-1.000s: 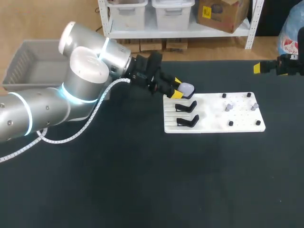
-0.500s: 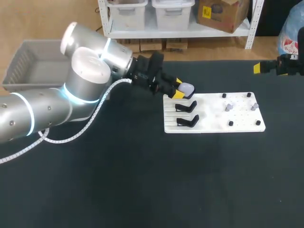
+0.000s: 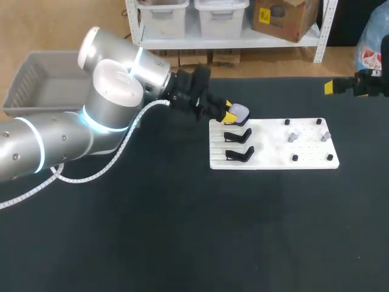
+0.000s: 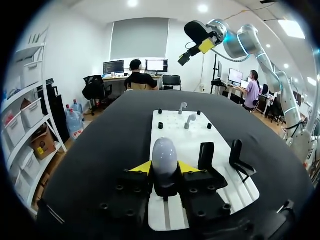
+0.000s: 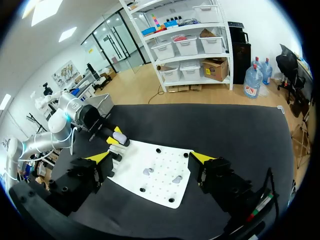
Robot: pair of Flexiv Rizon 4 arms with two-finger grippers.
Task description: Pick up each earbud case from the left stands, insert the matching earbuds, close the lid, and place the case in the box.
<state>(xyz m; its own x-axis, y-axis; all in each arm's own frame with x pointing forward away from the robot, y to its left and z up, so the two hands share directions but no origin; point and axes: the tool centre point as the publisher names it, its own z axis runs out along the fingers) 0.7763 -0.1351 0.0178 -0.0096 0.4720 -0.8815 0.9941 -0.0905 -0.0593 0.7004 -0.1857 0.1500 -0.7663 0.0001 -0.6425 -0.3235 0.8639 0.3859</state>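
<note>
Left tool (image 4: 165,169), clamped on earbud case (image 4: 164,154) (lilac)

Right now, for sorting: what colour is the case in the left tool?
Pale lavender earbud case, left wrist view best.

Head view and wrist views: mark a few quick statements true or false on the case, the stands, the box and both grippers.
1. The left gripper is shut on the earbud case. True.
2. The right gripper holds an earbud. False: it is open and empty, off beyond the white board.
3. Two black stands on the white board are empty. True.
4. A case lies in the gray box. False: no case shows in the part of the box that is in view.
5. Both earbuds are inside the case. False: two earbuds sit on the board among the black pegs.
</note>
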